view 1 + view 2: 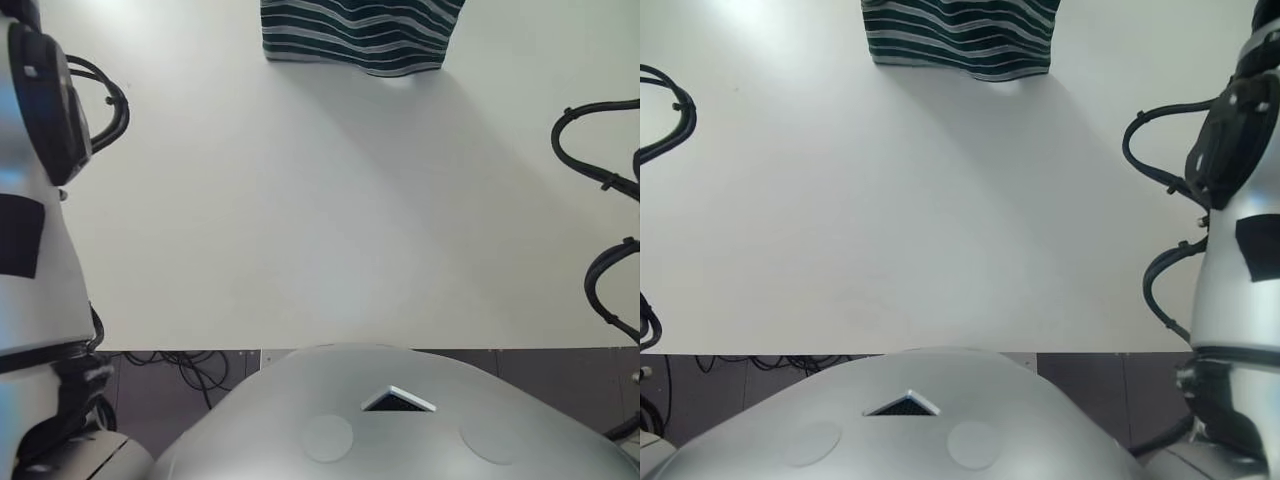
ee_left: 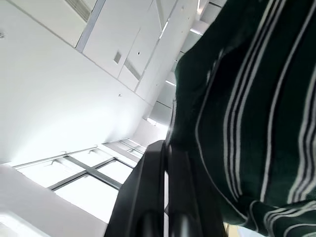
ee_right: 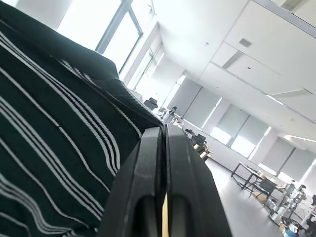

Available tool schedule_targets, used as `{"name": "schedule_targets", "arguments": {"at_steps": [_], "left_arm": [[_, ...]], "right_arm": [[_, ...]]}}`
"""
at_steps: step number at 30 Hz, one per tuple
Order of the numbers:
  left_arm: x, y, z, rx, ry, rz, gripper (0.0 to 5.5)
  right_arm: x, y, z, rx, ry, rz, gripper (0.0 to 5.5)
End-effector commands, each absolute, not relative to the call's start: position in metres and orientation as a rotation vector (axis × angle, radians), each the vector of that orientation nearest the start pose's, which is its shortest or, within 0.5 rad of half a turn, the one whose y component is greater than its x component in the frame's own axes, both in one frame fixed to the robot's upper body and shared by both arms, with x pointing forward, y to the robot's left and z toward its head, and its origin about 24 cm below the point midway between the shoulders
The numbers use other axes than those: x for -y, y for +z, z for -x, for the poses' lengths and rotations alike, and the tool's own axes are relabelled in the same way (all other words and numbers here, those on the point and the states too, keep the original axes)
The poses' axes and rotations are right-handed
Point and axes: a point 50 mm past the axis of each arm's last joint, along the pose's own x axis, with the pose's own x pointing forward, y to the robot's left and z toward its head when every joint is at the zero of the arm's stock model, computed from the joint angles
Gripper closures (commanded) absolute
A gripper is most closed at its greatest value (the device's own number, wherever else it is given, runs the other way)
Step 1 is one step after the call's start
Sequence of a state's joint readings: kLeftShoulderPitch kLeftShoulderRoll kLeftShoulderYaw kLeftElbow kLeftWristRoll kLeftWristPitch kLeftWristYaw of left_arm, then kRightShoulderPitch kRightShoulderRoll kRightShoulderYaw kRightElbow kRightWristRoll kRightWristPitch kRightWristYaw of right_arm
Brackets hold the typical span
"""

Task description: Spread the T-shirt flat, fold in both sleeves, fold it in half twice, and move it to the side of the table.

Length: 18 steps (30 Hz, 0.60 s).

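While the T-shirt (image 1: 355, 35) hangs above the table (image 1: 300, 220) (white), windows (image 3: 94, 22) glow behind.

Head stereo pair: mounted high, facing forward and down over the table (image 1: 300, 200), whose near edge sits low in frame. Both eyes share the tabletop and the T-shirt (image 1: 355, 35) hem at the far edge, offset sideways between them.

Left wrist camera: close behind the left fingers (image 2: 148, 197), tilted up at the ceiling (image 2: 123, 44) and windows (image 2: 94, 173), cloth very near.

Right wrist camera: likewise along the right fingers (image 3: 143, 187).
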<state>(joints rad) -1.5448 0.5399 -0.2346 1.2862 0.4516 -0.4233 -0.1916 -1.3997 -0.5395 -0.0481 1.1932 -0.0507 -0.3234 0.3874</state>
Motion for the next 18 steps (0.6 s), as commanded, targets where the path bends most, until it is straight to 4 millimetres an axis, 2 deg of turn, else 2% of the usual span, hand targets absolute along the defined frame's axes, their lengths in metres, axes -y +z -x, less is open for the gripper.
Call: {"name": "schedule_targets", "arguments": {"at_steps": [1,5,9,11,12,15,17,18], "left_arm": [[-0.174,0.371,-0.403,0.600,-0.063,-1.055,5.49],[-0.174,0.383,-0.397,0.673,-0.035,-1.033,5.49],[-0.181,0.372,-0.397,0.668,-0.088,-1.018,5.49],[-0.186,0.348,-0.400,0.633,-0.163,-1.033,5.49],[-0.188,0.330,-0.400,0.618,-0.238,-1.031,5.49],[-0.195,0.283,-0.386,0.632,-0.509,-0.945,5.49],[-0.213,0.246,-0.350,0.617,-0.788,-0.710,5.49],[-0.223,0.230,-0.318,0.582,-0.942,-0.571,5.49]], "right_arm": [[0.213,0.341,-0.404,0.544,0.129,0.458,5.50],[0.215,0.352,-0.399,0.621,0.114,0.427,5.50],[0.209,0.342,-0.397,0.651,0.230,0.443,5.50],[0.203,0.320,-0.396,0.630,0.354,0.489,5.50],[0.201,0.303,-0.394,0.614,0.436,0.518,5.50],[0.199,0.258,-0.377,0.586,0.681,0.558,5.50],[0.207,0.213,-0.339,0.526,0.949,0.468,5.50],[0.216,0.190,-0.309,0.470,1.097,0.389,5.50]]}}
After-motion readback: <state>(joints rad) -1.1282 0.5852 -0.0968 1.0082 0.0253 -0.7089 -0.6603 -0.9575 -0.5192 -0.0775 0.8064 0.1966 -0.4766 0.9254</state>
